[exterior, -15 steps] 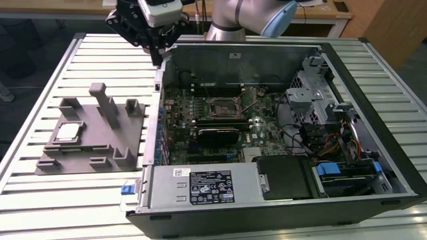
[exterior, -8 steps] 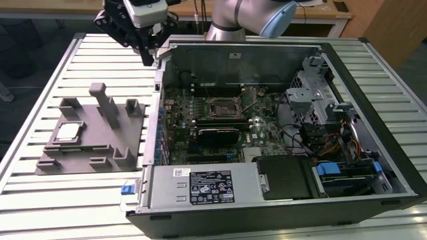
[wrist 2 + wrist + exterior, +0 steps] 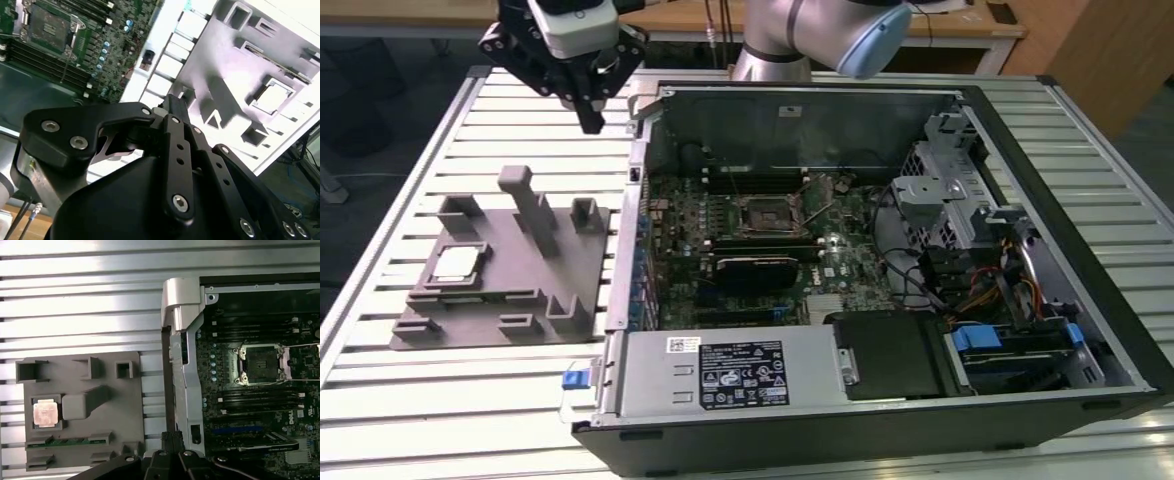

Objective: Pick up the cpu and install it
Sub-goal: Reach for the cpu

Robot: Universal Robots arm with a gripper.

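The cpu (image 3: 458,262) is a small pale square chip lying flat in a recess of the grey fixture block (image 3: 520,300) on the exterior view's left. It also appears in both wrist views (image 3: 274,96) (image 3: 46,413). My gripper (image 3: 591,122) hangs high above the slatted table, behind the fixture and beside the case's back corner, well away from the cpu. Its black fingers (image 3: 175,107) are pressed together with nothing between them, so it is shut. The open socket (image 3: 767,213) sits on the motherboard inside the case, and in both wrist views (image 3: 261,365) (image 3: 47,27).
The open computer case (image 3: 1014,130) lies on its side on the slatted metal table (image 3: 440,400). A drive cage and cables (image 3: 961,220) fill its right side; a power supply (image 3: 720,372) lies at the front. A tall grey post rises from the fixture.
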